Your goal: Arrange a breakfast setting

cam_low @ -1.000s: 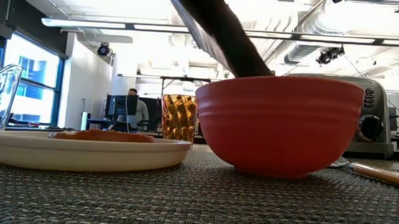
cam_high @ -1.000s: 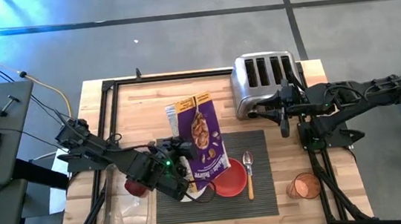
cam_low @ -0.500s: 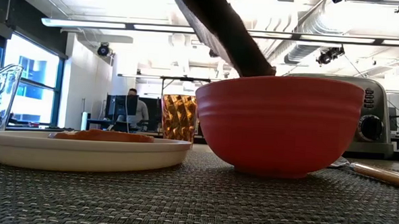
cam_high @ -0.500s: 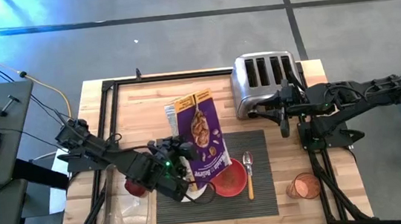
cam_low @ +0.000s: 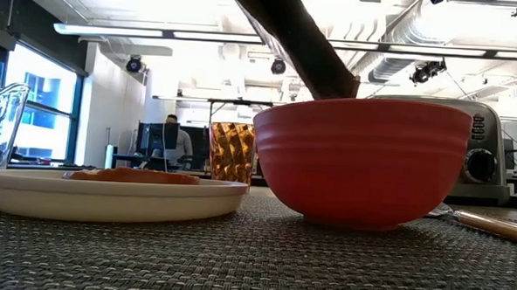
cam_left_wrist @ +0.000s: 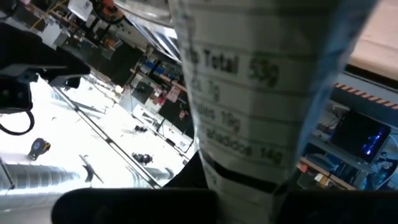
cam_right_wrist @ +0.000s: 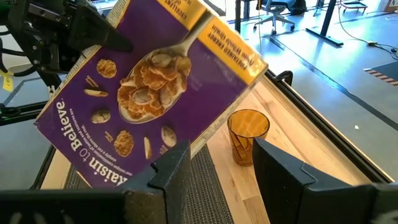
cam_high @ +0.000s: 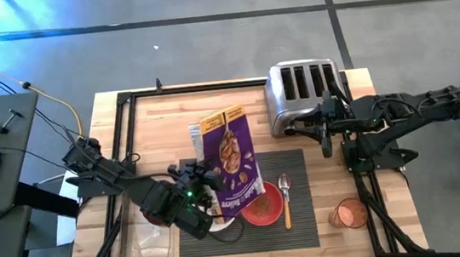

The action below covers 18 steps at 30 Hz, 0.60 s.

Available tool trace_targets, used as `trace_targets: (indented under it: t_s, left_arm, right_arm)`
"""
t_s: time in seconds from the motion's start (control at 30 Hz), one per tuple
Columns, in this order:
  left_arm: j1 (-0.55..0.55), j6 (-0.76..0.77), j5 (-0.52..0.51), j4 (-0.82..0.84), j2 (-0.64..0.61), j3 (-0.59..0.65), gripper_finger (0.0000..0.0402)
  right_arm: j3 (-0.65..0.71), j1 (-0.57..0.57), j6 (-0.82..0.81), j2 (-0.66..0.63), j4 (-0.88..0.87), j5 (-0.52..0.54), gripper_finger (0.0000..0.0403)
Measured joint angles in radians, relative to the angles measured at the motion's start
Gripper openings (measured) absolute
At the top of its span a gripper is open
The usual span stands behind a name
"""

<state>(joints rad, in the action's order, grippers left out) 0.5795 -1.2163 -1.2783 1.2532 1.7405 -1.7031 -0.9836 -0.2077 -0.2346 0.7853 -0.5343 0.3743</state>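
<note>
The left gripper [cam_high: 203, 176] is clamped on a purple cereal box [cam_high: 230, 156], holding it tipped over the red bowl [cam_high: 263, 205] so that the box's lower end hangs just above the bowl's rim. In the left wrist view the box's nutrition panel [cam_left_wrist: 249, 93] fills the middle of the frame, pinched between that arm's dark fingers [cam_left_wrist: 137, 205]. The right wrist view shows the box's front [cam_right_wrist: 149, 93] slanted, with an amber glass [cam_right_wrist: 247, 135] standing on the wood beyond it.

In the high view the bowl sits on the dark grey ribbed mat [cam_high: 302, 224], near the mat's middle. The wooden-handled spoon [cam_high: 285, 200] lies just at the bowl's 3 o'clock. The white plate [cam_low: 108, 195] stands at the bowl's 9 o'clock, mostly hidden under the left arm from above; in the low view a bagel half [cam_low: 133, 175] rests on it.

The right gripper [cam_high: 325, 136] waits at about 1 o'clock from the bowl, beside the chrome toaster [cam_high: 303, 91], its fingers [cam_right_wrist: 168, 174] parted and empty. The clear tray [cam_high: 144, 244] lies at the mat's 9 o'clock.
</note>
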Motion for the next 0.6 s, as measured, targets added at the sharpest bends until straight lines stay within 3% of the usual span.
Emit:
trace_targets:
  t_s: [0.33,0.6]
  left_arm:
    - [0.010,-0.022,-0.014,-0.002,0.000,0.000,0.0000]
    - [0.000,-0.093,0.058,-0.019,0.000,0.000,0.0000]
  right_arm:
    - [0.000,0.000,0.000,0.000,0.000,0.000,0.0154]
    - [0.000,0.000,0.000,0.000,0.000,0.000,0.0154]
